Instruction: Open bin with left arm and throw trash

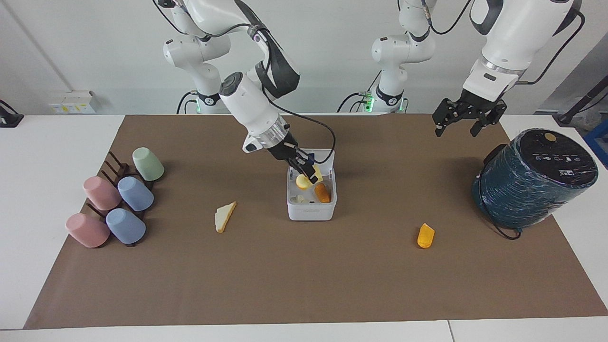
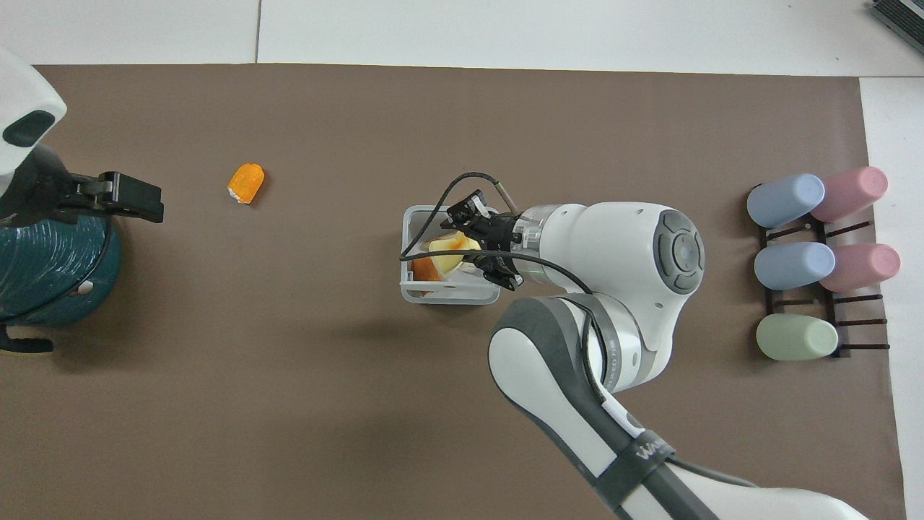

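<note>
The bin [image 1: 311, 212] stood mid-mat, lid up, with one orange piece [image 1: 322, 192] already inside. My right gripper [image 1: 308, 173] hung over it with the yellow block [image 1: 303, 181] at its tips, low in the opening; I couldn't tell whether those fingers clamped it. My left gripper [image 1: 455, 130] waited over the mat's edge, fingers apart. Two pieces remained on the mat: the bread triangle [image 1: 225, 216], slanted with its tip toward my bases, and the orange wedge [image 1: 425, 235], lengthwise toward me
</note>
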Action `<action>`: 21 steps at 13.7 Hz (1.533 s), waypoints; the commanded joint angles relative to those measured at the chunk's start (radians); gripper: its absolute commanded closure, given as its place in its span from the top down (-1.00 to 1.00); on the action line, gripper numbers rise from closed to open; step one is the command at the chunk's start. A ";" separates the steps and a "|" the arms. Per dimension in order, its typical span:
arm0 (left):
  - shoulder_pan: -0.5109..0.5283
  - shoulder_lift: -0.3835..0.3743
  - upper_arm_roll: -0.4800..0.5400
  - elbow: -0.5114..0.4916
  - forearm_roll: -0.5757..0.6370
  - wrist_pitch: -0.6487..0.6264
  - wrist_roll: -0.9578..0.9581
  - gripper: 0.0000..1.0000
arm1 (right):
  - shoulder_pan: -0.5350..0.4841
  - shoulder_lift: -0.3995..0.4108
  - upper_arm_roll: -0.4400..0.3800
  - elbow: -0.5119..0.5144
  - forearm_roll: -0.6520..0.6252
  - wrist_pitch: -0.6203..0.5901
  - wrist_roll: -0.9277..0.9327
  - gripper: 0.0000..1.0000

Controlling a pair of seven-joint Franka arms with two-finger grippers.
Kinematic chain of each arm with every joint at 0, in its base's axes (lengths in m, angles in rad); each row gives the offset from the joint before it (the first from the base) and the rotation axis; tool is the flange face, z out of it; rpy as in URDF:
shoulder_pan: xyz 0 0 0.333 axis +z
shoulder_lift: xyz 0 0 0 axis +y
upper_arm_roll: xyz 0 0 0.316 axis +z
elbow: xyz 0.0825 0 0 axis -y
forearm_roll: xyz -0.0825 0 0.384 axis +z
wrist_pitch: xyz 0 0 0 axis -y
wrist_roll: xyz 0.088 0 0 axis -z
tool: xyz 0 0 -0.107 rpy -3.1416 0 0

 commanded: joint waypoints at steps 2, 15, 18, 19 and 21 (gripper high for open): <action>0.010 -0.046 -0.005 -0.078 0.022 0.054 0.036 1.00 | -0.002 0.006 0.004 0.011 0.026 0.002 0.012 1.00; 0.005 -0.046 -0.015 -0.095 0.086 0.082 0.036 1.00 | -0.109 -0.018 -0.018 0.051 -0.116 -0.039 -0.333 1.00; -0.012 -0.045 -0.017 -0.095 0.085 0.090 0.036 1.00 | -0.178 -0.053 -0.018 0.051 -0.312 -0.124 -0.341 1.00; -0.013 -0.040 -0.017 -0.094 0.080 0.096 0.036 1.00 | -0.201 -0.055 -0.018 0.051 -0.384 -0.144 -0.371 1.00; -0.016 -0.013 -0.017 -0.100 0.079 0.158 0.037 1.00 | -0.256 -0.055 -0.016 0.051 -0.486 -0.229 -0.547 1.00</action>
